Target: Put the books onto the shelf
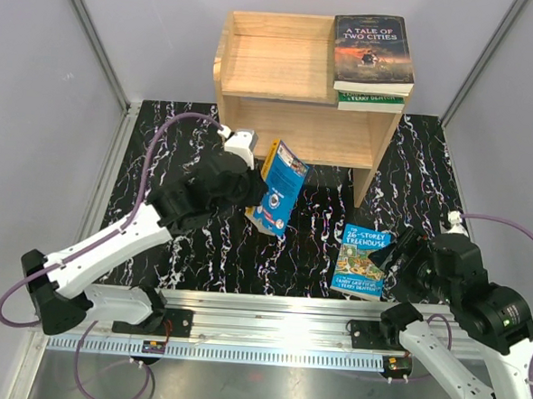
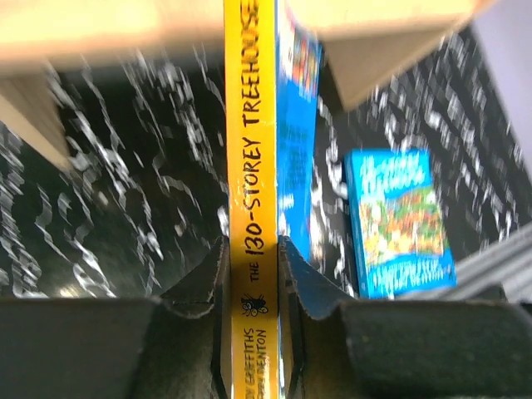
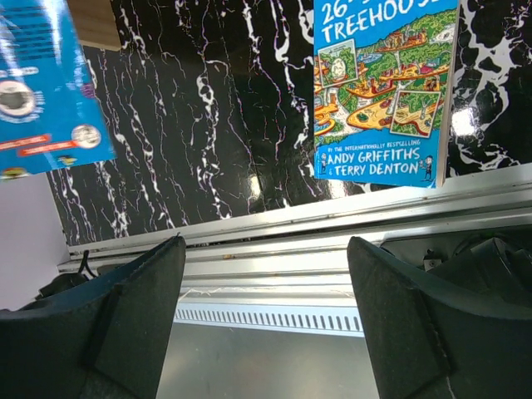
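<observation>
Books are found in three places. On the top tier of the shelf (image 1: 274,69), at its right end in the upper centre of the top view, the dark "A Tale of Two Cities" (image 1: 373,50) is stacked flat on a green book (image 1: 372,102); both covers face up, their long axes run up and down the frame, and the dark book's title is at the far end.

A blue book with a yellow spine (image 2: 249,166) is clamped in the left gripper (image 2: 249,274), the jaws being closed across the spine's thickness; it is held on edge above the black marbled table (image 1: 182,249), just below the shelf's lower opening at frame centre; in the top view its long axis runs nearly up and down, slightly tilted, and in the left wrist view it points away towards the shelf.

The "26-Storey Treehouse" book (image 1: 362,260) lies flat on the table at lower right, cover up, title end towards the shelf, its near edge close beside the metal rail (image 1: 269,313); the right gripper (image 3: 266,274) is seen just to its right with jaws spread wide, holding nothing.
</observation>
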### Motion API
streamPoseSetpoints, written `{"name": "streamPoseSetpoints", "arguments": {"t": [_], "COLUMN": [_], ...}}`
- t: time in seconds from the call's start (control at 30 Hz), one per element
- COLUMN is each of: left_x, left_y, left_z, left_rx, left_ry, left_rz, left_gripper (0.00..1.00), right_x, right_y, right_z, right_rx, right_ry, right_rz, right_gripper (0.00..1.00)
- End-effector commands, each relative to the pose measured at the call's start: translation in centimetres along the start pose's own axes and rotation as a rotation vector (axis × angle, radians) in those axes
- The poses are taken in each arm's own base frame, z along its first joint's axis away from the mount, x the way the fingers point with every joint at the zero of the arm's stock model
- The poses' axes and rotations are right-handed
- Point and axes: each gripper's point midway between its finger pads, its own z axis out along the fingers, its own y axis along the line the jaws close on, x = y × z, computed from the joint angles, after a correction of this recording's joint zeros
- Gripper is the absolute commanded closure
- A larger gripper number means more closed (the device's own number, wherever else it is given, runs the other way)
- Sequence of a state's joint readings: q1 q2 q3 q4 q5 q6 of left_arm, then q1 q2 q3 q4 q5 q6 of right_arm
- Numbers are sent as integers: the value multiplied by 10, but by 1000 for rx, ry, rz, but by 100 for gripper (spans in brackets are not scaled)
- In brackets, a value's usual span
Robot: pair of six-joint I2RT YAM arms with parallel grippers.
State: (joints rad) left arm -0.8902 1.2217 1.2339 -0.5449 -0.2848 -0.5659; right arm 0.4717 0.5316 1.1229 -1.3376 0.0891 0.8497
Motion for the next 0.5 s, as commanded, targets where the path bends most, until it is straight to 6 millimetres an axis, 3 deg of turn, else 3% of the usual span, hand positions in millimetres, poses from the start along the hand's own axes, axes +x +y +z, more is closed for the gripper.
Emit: {"name": "streamPoseSetpoints", "arguments": {"t": [0.0,0.13,0.27,0.37,0.47], "left_x": [-99,-124,-136,-142,-142], "left_y": [-12,-16,-16,-17,-5], "left_z": [-43,-69,-87,-93,-88], "left_rx": [16,52,84,101,55], "left_ry": [-335,-426,-484,-526,-579], "left_rz": [-22,-51,-88,-106,-119], "left_gripper": [100,100,100,100,100], "right_x": [12,16,18,21,22], "right_y": [-20,-26,-30,-31,-28], "right_z": [-3,-3,-2,1,8], "right_rx": [74,97,108,107,112], "right_ry": [37,52,58,71,92], "right_rz": [0,-13,-23,-37,-50], "right_gripper": [14,14,14,14,14]}}
